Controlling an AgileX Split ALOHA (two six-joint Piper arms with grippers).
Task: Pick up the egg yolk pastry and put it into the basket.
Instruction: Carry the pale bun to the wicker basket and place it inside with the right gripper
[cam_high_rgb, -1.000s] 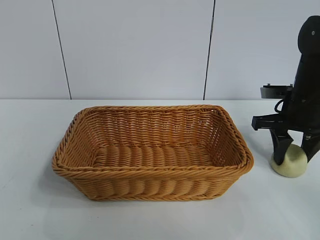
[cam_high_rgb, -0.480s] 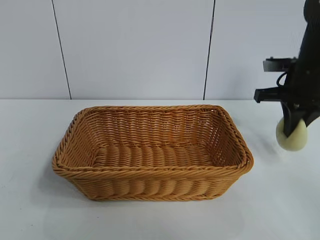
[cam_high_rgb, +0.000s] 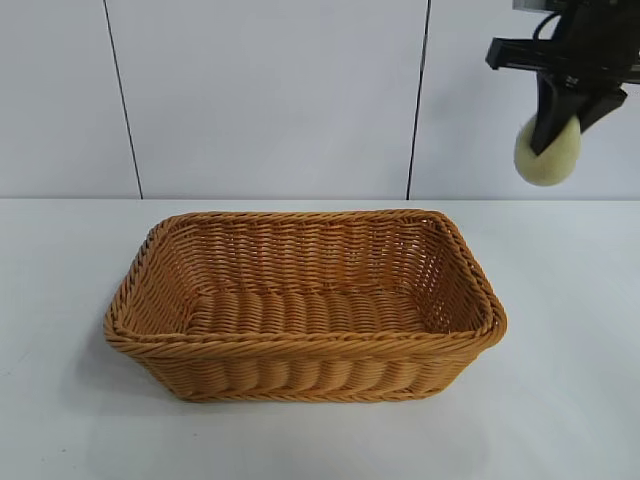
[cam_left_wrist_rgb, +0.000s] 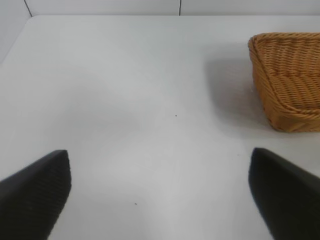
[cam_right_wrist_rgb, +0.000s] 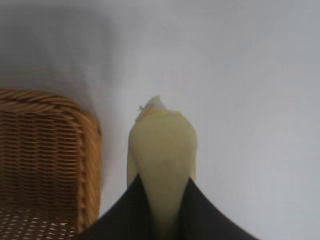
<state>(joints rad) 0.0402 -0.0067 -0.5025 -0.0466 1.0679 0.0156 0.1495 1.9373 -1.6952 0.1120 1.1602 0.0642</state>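
Observation:
The pale yellowish egg yolk pastry (cam_high_rgb: 548, 152) hangs high in the air at the upper right, pinched between the fingers of my right gripper (cam_high_rgb: 555, 125). It is well above the table and to the right of the basket. In the right wrist view the pastry (cam_right_wrist_rgb: 162, 150) sits squeezed between the two black fingers, with a corner of the basket (cam_right_wrist_rgb: 45, 155) beside it. The orange-brown wicker basket (cam_high_rgb: 305, 345) stands empty at the table's middle. My left gripper (cam_left_wrist_rgb: 160, 195) is open over bare table, with a basket corner (cam_left_wrist_rgb: 285, 75) off to one side.
A white table (cam_high_rgb: 560, 400) carries the basket, with a pale panelled wall behind it.
My right gripper has lifted the pastry from the table right of the basket up high and slightly to the left. The basket has not moved.

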